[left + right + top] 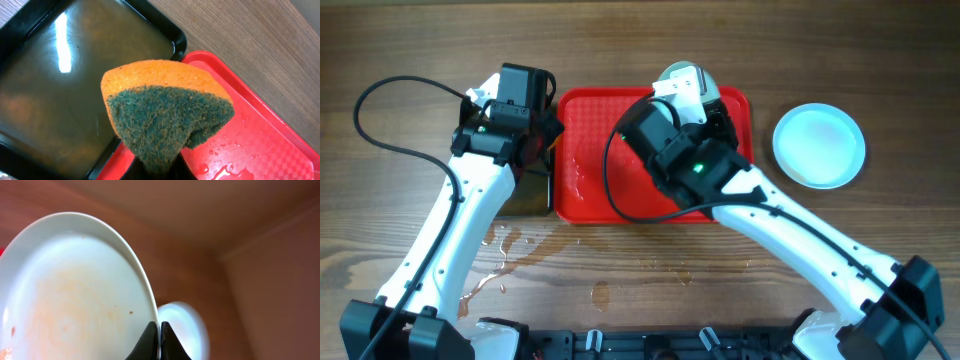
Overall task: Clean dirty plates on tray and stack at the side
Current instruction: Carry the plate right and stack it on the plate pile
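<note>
Two robot arms work over a wood-grain tabletop (880,60), where a red tray (590,130) sits at centre with a black tray (176,36) touching its left side. The left end effector (535,140) grips an orange sponge (165,110) with a dark green scouring face. Its fingers are pinched on the sponge's lower edge and mostly hidden behind it. Directly beneath that end effector lies the black tray's pool of brownish water (55,105), which mirrors an overhead light. The red tray's wet corner lies just to one side, beaded with droplets (220,172).

The right end effector (159,330) is closed narrowly on the rim of a streaked plate (75,295). It holds the plate tilted on edge above the far side of the red tray. Faint orange-brown smears and a few specks mark the plate's face. Beyond the fingertips, a second plate (819,146) lies flat on the bare tabletop. It is just beside the red tray, on the side away from the black tray, and looks clean from overhead.

Puddles (500,255) glisten on the wood near the arm bases, on the near side of both trays. Behind the held plate, the wrist camera shows only blurred brown and tan surfaces meeting along a line. What they are cannot be told.
</note>
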